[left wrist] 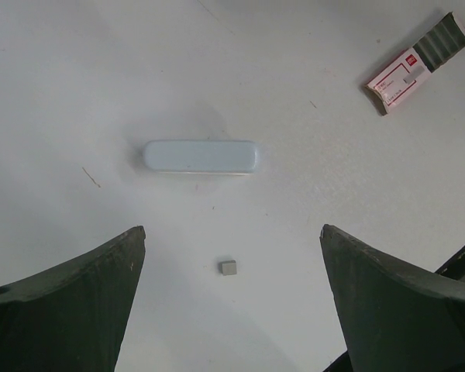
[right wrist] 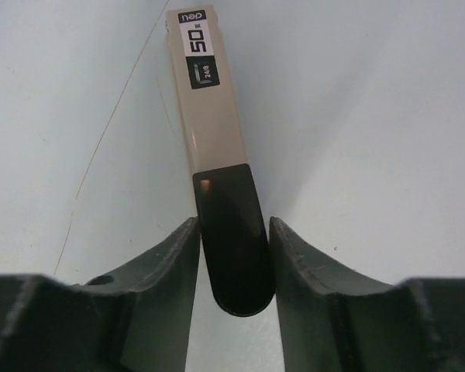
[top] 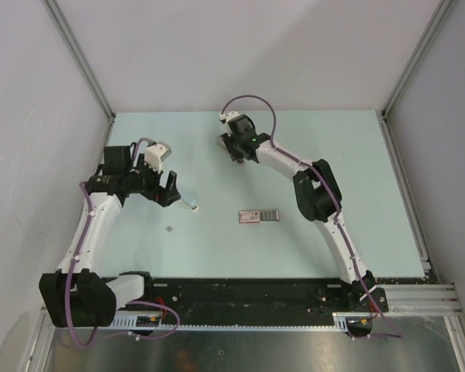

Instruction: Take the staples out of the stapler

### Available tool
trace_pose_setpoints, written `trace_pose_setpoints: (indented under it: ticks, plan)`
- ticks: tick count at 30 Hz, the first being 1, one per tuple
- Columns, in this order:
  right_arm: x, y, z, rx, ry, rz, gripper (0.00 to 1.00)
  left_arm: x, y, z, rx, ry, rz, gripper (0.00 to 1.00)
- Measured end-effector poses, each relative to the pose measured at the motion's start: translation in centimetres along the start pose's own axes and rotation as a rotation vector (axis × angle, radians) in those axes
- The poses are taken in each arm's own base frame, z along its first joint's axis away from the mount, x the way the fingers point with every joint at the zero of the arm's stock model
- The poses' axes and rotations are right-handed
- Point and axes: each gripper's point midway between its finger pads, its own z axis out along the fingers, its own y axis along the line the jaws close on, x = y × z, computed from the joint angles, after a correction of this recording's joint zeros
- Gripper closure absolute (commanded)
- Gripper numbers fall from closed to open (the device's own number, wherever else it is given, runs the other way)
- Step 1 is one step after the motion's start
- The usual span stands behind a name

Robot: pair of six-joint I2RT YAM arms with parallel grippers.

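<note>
The stapler [right wrist: 209, 116] is beige with a black rear end and a "50" label, and lies on the pale table. My right gripper [right wrist: 233, 222] is shut on its black end, at the table's far middle in the top view [top: 235, 152], where the gripper mostly hides the stapler. A tiny grey staple piece [left wrist: 229, 267] lies on the table between and just ahead of my open left gripper [left wrist: 232, 229]; it is also visible in the top view [top: 169, 229]. My left gripper [top: 172, 194] hovers empty at the left.
A light blue oblong object [left wrist: 200, 156] lies ahead of my left gripper, seen also from above [top: 194, 205]. A small red-and-white box [left wrist: 397, 79] with its dark inner tray [left wrist: 446, 39] pulled out lies mid-table [top: 252, 216]. Walls enclose the table on three sides.
</note>
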Motion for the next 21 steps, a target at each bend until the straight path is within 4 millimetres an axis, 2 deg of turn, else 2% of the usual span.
trace_pose_setpoints:
  ticks: [4, 6, 11, 13, 17, 21]
  plan:
    - [-0.1, 0.1, 0.0, -0.004, 0.008, 0.001, 0.91, 0.0, 0.0, -0.1, -0.005, 0.000, 0.005, 0.00]
    - [0.0, 0.2, -0.1, -0.006, 0.013, 0.011, 0.98, -0.1, -0.3, 0.1, 0.000, 0.003, 0.014, 0.00]
    - [0.1, 0.9, -0.3, -0.022, 0.011, 0.075, 1.00, -0.6, -2.3, 1.9, 0.058, 0.023, 0.066, 0.01]
    - [0.6, 1.2, -1.0, -0.032, 0.014, 0.124, 1.00, -0.6, -3.0, 3.1, 0.086, 0.038, 0.073, 0.01]
    - [2.4, 2.5, -4.2, -0.054, 0.045, 0.228, 1.00, -0.9, -3.7, 5.6, 0.135, 0.056, 0.058, 0.02]
    - [3.7, 4.8, -8.2, -0.079, 0.051, 0.336, 1.00, -1.2, -3.8, 8.0, 0.182, 0.071, 0.005, 0.03]
